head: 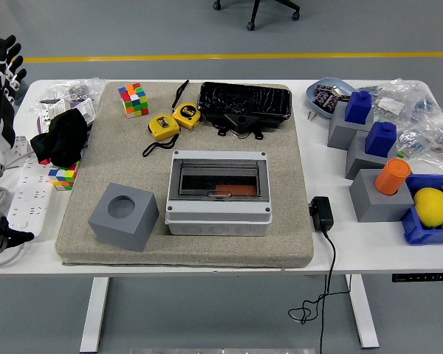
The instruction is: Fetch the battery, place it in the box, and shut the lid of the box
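Table (pixel 369 243) bears shut box (pixel 218 193) (battery inside).

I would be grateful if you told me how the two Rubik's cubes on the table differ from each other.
The far Rubik's cube sits in plain view on the grey mat, while the near Rubik's cube lies off the mat on the white table. The far one is unobstructed; the near one is partly hidden under a black cloth. The far one shows more faces. Both have multicoloured squares.
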Motion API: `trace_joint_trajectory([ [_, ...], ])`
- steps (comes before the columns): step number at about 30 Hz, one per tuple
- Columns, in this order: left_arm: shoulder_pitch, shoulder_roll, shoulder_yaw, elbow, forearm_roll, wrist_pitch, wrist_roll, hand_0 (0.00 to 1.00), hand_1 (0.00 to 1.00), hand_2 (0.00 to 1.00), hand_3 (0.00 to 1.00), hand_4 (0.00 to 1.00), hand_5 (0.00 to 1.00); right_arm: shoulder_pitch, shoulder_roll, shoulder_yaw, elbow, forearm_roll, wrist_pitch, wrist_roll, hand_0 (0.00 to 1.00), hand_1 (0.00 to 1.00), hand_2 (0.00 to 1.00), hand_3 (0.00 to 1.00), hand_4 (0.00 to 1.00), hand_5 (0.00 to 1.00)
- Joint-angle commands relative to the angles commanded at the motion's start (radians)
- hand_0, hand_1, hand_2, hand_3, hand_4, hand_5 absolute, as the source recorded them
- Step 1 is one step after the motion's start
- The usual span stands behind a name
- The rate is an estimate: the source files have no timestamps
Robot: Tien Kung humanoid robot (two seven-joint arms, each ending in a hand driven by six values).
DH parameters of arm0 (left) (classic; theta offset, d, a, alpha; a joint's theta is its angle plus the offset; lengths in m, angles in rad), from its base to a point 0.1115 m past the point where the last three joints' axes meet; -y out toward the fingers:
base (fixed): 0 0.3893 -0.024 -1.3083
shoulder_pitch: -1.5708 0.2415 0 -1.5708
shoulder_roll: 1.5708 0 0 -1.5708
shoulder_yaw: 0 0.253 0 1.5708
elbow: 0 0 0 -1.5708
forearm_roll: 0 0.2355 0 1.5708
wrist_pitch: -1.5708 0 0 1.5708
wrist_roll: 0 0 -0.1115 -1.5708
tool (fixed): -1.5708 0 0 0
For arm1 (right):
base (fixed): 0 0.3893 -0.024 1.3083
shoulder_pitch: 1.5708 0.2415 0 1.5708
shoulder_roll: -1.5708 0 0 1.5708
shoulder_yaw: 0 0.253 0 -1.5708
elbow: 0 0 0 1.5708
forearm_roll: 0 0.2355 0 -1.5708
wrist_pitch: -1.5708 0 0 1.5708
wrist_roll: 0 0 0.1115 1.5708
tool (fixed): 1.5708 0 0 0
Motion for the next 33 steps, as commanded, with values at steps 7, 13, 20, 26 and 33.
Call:
trace_joint_trajectory([
  [7, 0.052, -0.015, -0.039, 0.034, 0.292, -0.010, -0.017, 0.998, 0.998, 0.998, 0.963, 0.998, 0.998, 0.000, 0.002, 0.005, 0.001, -0.006, 0.001, 0.002, 0.883, 0.772, 0.767, 0.796, 0.998, 0.998],
  [13, 0.073, -0.033, -0.064, 0.057, 0.256, -0.042, -0.032, 0.998, 0.998, 0.998, 0.956, 0.998, 0.998, -0.002, 0.002, 0.005, 0.000, -0.006, 0.002, 0.003, 0.881, 0.772, 0.767, 0.796, 0.998, 0.998],
  [20, 0.085, -0.063, -0.068, 0.064, 0.065, -0.052, -0.042, 0.998, 0.998, 0.967, 0.913, 0.998, 0.998, -0.006, 0.005, 0.005, -0.001, -0.005, 0.001, 0.002, 0.881, 0.771, 0.767, 0.796, 0.998, 0.998],
  [26, 0.083, -0.064, -0.070, 0.063, 0.065, -0.047, -0.037, 0.998, 0.996, 0.956, 0.912, 0.998, 0.998, -0.004, 0.004, 0.010, 0.000, -0.009, 0.001, 0.001, 0.882, 0.771, 0.767, 0.796, 0.998, 0.998],
  [33, 0.085, -0.069, -0.064, 0.061, 0.081, -0.041, -0.036, 0.998, 0.991, 0.956, 0.909, 0.998, 0.998, -0.003, 0.005, 0.011, 0.000, -0.010, 0.000, 0.000, 0.881, 0.771, 0.767, 0.795, 0.998, 0.998],
])
